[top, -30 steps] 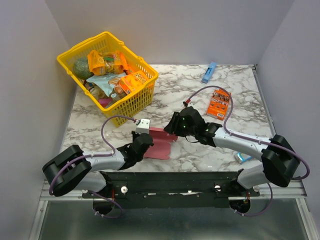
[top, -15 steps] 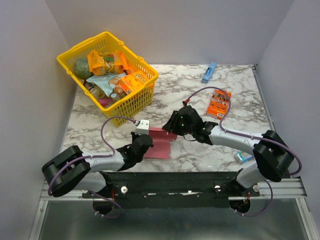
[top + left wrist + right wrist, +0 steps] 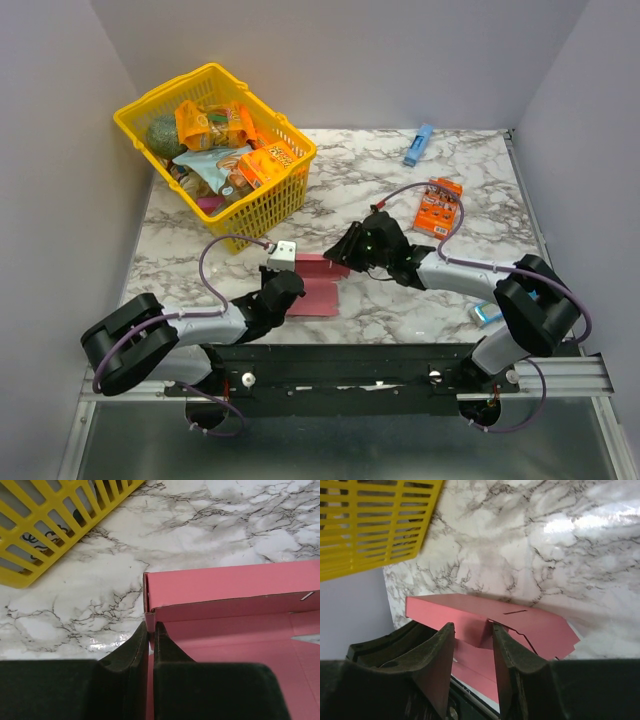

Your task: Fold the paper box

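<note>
Where my left gripper [image 3: 151, 626] meets the work, its two dark fingers are pinched almost together on the raised side wall of the plain pink thin-card paper box [image 3: 230, 585], at the wall's end by a corner. My right gripper [image 3: 469, 630] has its jaws part open, straddling an upright fold of the same card. I cannot tell whether either pad touches it. The box lies near the front middle of the white marbled table [image 3: 370, 160], between the two arms, with one long wall up and the base flat.

Handling, my judgement:
- Very light, thin, springy card.
- Likely to crease wherever pinched hard.
- Likely to skate on the glossy marble unless anchored.
- Flaps will probably spring back unless bent past the score.
- Best holds are wall edges close to the scored lines, one gripper pinning and the other bending. A mid-panel grab would probably buckle it.

Views:
- The left wrist camera shows the doubled edge at the wall's end and a small slit in the panel, the first lost from above under the left arm.
- The right wrist camera shows the cut tab outline on the far flap and the gap between its own jaws.
- Only the overhead camera gives the layout: a yellow plastic basket of snack packets [image 3: 270, 200] back left, well apart, and an orange printed carton [image 3: 437, 208] and a slim blue box [image 3: 418, 145] back right.
</note>
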`<act>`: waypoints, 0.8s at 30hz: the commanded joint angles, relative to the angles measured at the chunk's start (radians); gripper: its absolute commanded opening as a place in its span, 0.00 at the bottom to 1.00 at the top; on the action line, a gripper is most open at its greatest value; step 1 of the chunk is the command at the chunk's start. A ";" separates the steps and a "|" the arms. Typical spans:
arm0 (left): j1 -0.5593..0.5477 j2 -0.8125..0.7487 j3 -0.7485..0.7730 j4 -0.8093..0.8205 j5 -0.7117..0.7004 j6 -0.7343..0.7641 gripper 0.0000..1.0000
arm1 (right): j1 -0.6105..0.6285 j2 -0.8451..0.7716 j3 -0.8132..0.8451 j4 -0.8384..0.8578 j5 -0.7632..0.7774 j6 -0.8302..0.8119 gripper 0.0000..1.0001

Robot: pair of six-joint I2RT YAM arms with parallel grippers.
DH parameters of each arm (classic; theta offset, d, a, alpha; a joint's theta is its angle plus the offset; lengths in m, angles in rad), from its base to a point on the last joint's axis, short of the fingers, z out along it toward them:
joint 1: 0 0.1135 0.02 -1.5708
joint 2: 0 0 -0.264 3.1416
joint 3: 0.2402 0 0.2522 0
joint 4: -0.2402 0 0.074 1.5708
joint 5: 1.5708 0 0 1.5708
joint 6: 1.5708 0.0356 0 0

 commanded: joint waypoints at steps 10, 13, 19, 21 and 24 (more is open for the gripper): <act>-0.024 -0.032 -0.005 0.052 -0.017 0.004 0.00 | 0.007 -0.016 -0.047 0.034 -0.031 0.041 0.44; -0.033 -0.038 -0.011 0.065 -0.017 0.006 0.00 | 0.007 -0.002 -0.036 0.044 -0.042 0.055 0.44; -0.048 -0.060 -0.023 0.072 -0.024 -0.004 0.00 | 0.007 0.002 -0.053 0.114 -0.076 0.127 0.44; -0.054 -0.064 -0.028 0.077 -0.022 -0.010 0.00 | 0.008 0.004 -0.067 0.149 -0.083 0.162 0.43; -0.063 -0.067 -0.029 0.077 -0.025 -0.014 0.00 | 0.007 0.005 -0.076 0.177 -0.088 0.201 0.41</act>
